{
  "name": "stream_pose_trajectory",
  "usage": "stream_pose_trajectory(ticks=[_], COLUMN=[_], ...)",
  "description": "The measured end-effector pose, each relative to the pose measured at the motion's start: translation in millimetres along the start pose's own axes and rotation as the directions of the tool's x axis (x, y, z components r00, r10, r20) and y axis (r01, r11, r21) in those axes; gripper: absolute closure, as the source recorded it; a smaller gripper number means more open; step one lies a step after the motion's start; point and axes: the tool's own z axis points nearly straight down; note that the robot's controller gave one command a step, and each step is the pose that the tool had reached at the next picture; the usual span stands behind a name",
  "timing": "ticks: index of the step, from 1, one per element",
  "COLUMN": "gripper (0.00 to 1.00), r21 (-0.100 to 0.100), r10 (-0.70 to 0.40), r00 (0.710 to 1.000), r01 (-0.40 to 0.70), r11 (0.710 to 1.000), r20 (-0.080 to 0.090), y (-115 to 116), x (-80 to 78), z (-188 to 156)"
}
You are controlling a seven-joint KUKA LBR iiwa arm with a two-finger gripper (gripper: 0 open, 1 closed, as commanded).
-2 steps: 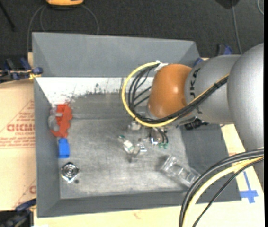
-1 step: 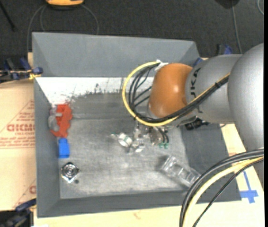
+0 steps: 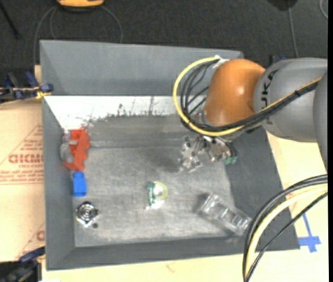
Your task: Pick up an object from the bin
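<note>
My gripper (image 3: 191, 157) hangs low over the right middle of the bin floor, below the orange wrist cover, with bare floor right beneath it. A small round white and green thing (image 3: 156, 194) lies on the floor to its lower left, apart from it. Toward the bin's near right corner lies a clear plastic piece (image 3: 222, 213), also apart from the gripper.
Along the left wall lie a red plastic thing (image 3: 77, 148), a small blue block (image 3: 79, 184) and a shiny round metal part (image 3: 86, 214). The arm and its cables cover the bin's right side. Bare floor lies between the left things and the gripper.
</note>
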Motion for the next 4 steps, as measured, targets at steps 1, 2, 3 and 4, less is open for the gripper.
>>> stream_pose_trajectory(ticks=[1,2,3,4], gripper=[0.0,0.0,0.0,1.0], r21=[-0.003,-0.002,-0.004,-0.003], r10=[0.0,-0.03,0.217,0.218], r00=[1.0,1.0,0.976,0.976], r01=[0.0,0.03,-0.217,-0.218], r11=[1.0,1.0,0.976,0.976], r20=[-0.002,0.003,-0.003,-0.001], y=[2.2,51.6,101.1,98.8], x=[0.4,23.8,47.9,46.4], z=[1.1,23.7,23.0,20.6])
